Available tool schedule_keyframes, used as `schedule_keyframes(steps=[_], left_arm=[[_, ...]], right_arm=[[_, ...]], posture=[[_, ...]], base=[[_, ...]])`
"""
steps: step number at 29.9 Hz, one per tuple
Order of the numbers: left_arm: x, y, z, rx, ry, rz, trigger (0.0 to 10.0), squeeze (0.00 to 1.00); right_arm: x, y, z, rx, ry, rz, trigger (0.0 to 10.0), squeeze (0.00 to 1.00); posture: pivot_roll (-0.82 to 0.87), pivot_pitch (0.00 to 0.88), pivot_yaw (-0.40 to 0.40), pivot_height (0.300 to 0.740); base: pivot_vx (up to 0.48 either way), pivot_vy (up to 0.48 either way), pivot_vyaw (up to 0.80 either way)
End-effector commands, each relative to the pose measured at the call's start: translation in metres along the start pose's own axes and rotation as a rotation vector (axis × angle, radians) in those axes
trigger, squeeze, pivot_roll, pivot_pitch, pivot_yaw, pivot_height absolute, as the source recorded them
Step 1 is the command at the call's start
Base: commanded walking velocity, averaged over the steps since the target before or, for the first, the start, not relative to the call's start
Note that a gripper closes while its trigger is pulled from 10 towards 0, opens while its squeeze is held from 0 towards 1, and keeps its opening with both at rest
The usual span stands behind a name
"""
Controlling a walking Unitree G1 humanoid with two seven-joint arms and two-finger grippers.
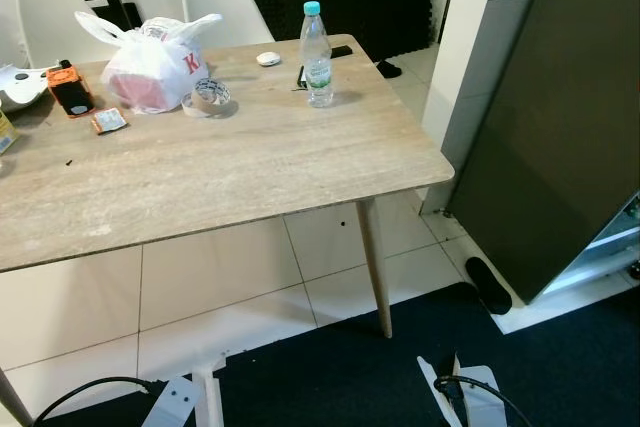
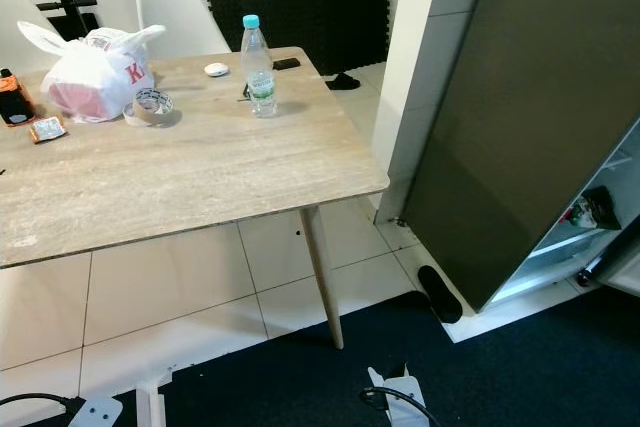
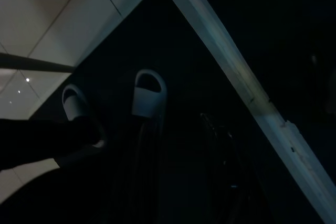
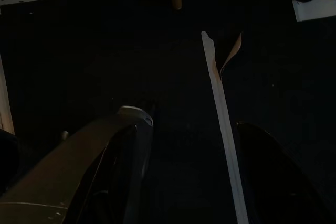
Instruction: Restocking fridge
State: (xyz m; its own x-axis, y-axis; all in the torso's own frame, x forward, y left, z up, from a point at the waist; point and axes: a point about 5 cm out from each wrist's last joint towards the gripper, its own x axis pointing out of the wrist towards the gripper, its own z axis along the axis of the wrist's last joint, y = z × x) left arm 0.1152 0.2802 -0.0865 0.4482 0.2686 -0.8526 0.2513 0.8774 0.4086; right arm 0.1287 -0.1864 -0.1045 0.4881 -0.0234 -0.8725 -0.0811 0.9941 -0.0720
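Water bottle [image 1: 317, 54] stands upright on the wooden desk [image 1: 230, 167], long axis vertical, teal cap up, near the far right corner. Left of it lie a tape roll [image 1: 208, 98] and a knotted white plastic bag [image 1: 152, 65]. The open fridge [image 2: 560, 147] stands right of the desk. Right gripper [image 4: 184, 177] hangs over dark carpet, jaws released; the left gripper's jaws cannot be told.

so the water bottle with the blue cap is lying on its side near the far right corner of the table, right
Not quite. The water bottle with the blue cap stands upright, not on its side. It is indeed near the far right corner of the table, as the left eye view shows.
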Motion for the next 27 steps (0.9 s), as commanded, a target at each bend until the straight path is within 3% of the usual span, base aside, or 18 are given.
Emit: schedule_keyframes(steps=[1,21,27], left_arm=[[-0.001,-0.003,-0.003,-0.012,0.010,0.000,10.0,0.38],[0.000,0.004,0.004,-0.035,-0.034,0.021,10.0,0.36],[0.001,0.010,0.009,-0.036,-0.053,0.032,10.0,0.37]], right_arm=[[0.001,-0.001,0.006,-0.008,-0.029,-0.001,10.0,0.00],[0.000,-0.002,0.001,-0.004,-0.019,-0.003,10.0,0.00],[0.000,-0.002,0.003,-0.002,-0.024,-0.006,10.0,0.00]], posture=[[0.08,0.000,-0.007,0.740],[0.08,0.000,0.000,0.740],[0.08,0.000,0.007,0.740]], base=[[0.000,-0.379,0.00],[0.000,-0.328,0.00],[0.000,-0.090,0.00]])
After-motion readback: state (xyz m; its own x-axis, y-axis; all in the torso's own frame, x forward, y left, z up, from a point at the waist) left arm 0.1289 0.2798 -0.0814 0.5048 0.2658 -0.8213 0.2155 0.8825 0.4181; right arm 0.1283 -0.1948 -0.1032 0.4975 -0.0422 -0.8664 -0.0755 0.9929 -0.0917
